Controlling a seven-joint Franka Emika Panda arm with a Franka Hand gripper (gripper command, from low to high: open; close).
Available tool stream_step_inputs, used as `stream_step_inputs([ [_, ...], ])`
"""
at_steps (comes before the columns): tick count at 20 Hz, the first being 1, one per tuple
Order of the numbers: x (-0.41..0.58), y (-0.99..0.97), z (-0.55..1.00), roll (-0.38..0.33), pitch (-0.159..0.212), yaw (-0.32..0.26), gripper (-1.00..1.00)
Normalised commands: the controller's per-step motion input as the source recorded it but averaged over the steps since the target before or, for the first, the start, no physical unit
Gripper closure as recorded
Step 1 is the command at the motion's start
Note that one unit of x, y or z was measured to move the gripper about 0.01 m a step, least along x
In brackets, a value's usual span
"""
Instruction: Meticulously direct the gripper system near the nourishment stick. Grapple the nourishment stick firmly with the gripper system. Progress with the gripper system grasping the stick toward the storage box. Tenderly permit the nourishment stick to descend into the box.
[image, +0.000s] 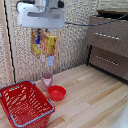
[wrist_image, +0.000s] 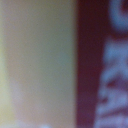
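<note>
High above the tabletop (image: 95, 95), our gripper (image: 41, 32) pinches the stiff snack box (image: 44, 44) by its top edge; basket (image: 25, 105) below.

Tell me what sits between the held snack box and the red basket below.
Exterior view: no object between snack box and basket; pink cup stands below the box, beside the basket.
</note>
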Motion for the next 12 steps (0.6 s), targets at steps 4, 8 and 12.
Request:
stream_step_inputs([
  [4,0.254,0.99,-0.22,-0.016,0.032,0.007,1.00],
  [8,0.154,0.90,-0.30,-0.032,0.027,0.033,1.00],
  [12,-0.210,0.46,-0.35,-0.058,0.048,0.131,1.00],
])
